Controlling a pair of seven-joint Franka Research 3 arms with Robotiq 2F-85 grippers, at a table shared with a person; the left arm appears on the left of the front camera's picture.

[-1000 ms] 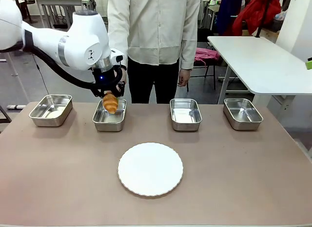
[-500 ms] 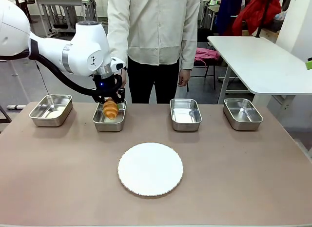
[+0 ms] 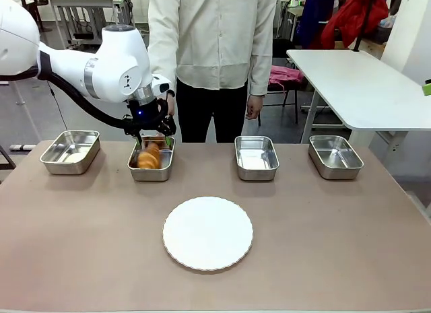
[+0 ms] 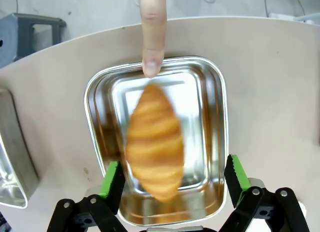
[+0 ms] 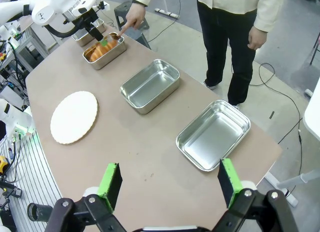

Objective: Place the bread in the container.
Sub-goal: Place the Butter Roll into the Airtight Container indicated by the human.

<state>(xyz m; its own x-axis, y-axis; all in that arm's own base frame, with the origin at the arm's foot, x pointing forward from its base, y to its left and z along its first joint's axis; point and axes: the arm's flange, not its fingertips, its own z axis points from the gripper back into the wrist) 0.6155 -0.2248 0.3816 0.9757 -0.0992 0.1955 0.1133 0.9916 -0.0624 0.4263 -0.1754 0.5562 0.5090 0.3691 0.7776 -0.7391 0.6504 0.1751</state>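
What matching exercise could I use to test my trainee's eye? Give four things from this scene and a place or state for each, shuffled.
1. golden-brown croissant
2. left gripper
3. round white scalloped plate
4. person's pointing finger

A. tip at the steel pan's far rim
B. open above the pan
C. inside the pan
D. bare, mid-table

Pairs: 1-C, 2-B, 3-D, 4-A

Left arm extends from the picture's left across the table's far edge, wrist turned downward. Left gripper (image 3: 153,142) points straight down with its green-padded fingers (image 4: 111,178) spread wide, nothing between them. Right gripper (image 5: 169,184) sits high above the table, fingers likewise spread apart and empty.
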